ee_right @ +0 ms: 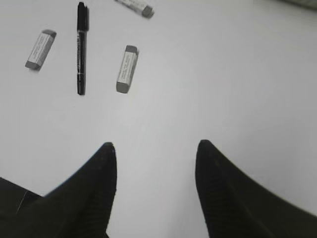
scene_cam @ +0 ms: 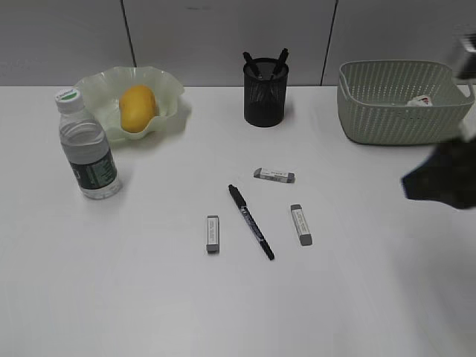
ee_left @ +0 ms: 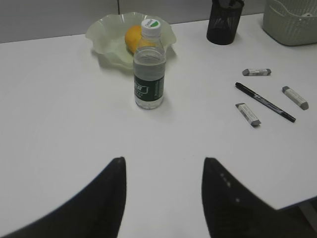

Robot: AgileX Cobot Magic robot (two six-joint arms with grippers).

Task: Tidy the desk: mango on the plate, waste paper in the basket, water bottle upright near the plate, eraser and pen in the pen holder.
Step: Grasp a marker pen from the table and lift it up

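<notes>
1. White worktop [scene_cam: 111, 297] meets a grey panelled wall.
2. Behind the black pen [scene_cam: 251, 222]: pen holder [scene_cam: 265, 93]; mango [scene_cam: 137, 108] inside plate [scene_cam: 163, 85]; waste paper [scene_cam: 421, 100] inside basket [scene_cam: 387, 111].
3. Water bottle [scene_cam: 88, 145] stands upright near the plate.
4. Three erasers [scene_cam: 213, 233] flank the pen.
5. Left fingers [ee_left: 111, 191] and right fingers [ee_right: 101, 178] hover apart, empty.

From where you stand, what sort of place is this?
Most likely a staged office desk: a plain white desk against grey panels, with a pen holder, a loose pen and erasers.
</notes>
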